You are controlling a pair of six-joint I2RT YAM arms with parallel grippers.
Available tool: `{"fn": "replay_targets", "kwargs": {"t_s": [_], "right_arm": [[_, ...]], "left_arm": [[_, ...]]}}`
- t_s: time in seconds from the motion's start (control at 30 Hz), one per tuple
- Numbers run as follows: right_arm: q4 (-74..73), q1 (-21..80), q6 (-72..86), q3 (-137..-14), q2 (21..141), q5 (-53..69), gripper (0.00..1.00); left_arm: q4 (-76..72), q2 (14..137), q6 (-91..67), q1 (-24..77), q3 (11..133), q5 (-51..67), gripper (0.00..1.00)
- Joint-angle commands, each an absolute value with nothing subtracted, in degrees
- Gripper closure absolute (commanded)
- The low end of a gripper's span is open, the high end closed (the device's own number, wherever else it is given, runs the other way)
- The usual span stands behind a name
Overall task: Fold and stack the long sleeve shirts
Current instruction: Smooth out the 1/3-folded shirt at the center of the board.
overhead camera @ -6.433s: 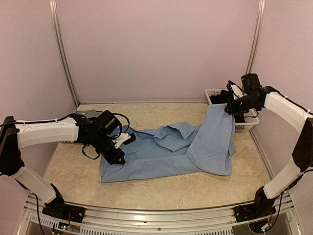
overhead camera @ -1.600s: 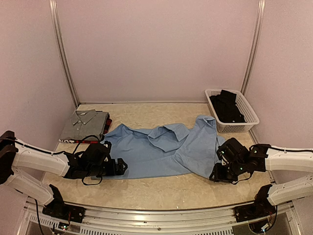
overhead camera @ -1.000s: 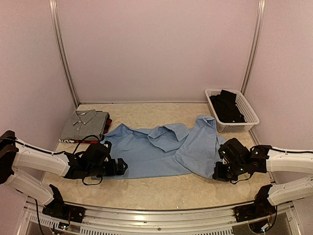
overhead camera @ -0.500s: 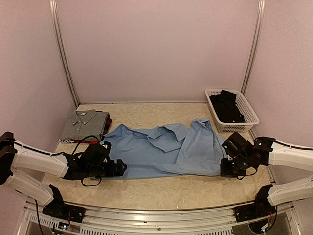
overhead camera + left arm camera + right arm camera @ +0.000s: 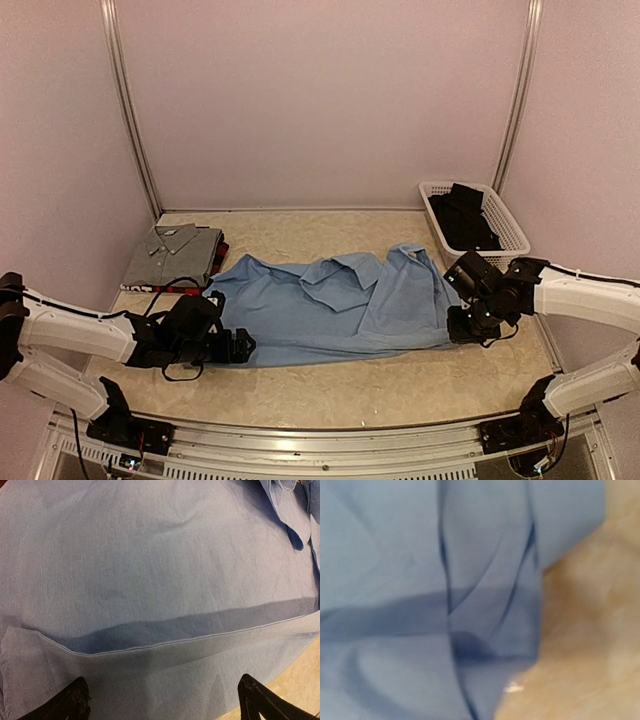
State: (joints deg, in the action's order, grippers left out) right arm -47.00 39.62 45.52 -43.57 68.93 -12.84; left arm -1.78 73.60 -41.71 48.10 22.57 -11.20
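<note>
Shirt (image 5: 330, 305), light blue, is lying across the table (image 5: 330, 385), long axis running 9 to 3 o'clock, left fingers (image 5: 75, 702) gaping empty over its 9 o'clock hem, right fingers (image 5: 466, 326) at 3 o'clock, grip indeterminable.

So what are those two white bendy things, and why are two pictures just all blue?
They are two robot arms. One camera looks down from above, showing the left gripper and right gripper at the ends of a light blue shirt spread on the table. The blue pictures come from wrist cameras, very close to that shirt. The left fingers are apart, holding nothing; the right's are hidden. A folded grey shirt lies back left, a white basket back right.
</note>
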Motion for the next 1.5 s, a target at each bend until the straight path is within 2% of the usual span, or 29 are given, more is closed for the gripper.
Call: {"fn": "replay_targets", "kwargs": {"t_s": [0.0,0.2,0.3,0.5,0.77,0.93,1.03,1.23,1.43,1.47], "right_arm": [[-50.66,38.72,43.15,-47.77,69.35,-16.93,0.78],[-47.36,38.56,37.36,-51.66,68.31,-15.43,0.48],[-40.36,36.93,31.7,-51.9,70.44,-13.41,0.4],[-26.34,32.03,21.56,-51.56,77.81,-6.02,0.35],[-18.67,25.61,17.15,-54.39,87.97,-0.11,0.37],[-14.69,22.42,15.09,-54.67,92.6,7.41,0.42],[-13.26,21.18,14.83,-54.8,94.13,10.59,0.48],[-10.21,20.02,14.94,-54.73,95.6,16.69,0.67],[-10.66,18.84,13.83,-57.52,97.28,19.16,0.98],[-11.23,18.67,13.36,-58.3,97.29,18.61,1.0]], "left_arm": [[10.46,72.75,-42.09,48.23,21.65,-11.22,0.01],[13.15,69.59,-41.5,48.41,22.76,-11.21,0.01],[13.22,69.22,-41.16,48.43,22.85,-10.81,0.01],[13.79,68.83,-40.08,48.6,23.65,-10.45,0.01],[13.76,69.91,-38.43,48.77,26.19,-10.95,0.01],[13.15,71.03,-38.15,48.87,27.18,-11.11,0.01],[12.84,71.74,-38.06,48.92,27.78,-11.25,0.01],[12.19,73.42,-37.88,48.91,28.57,-11.24,0.01],[11.43,74.64,-37.72,48.96,28.7,-11.41,0.01],[11.43,74.83,-37.71,48.96,28.74,-11.59,0.01]]}}
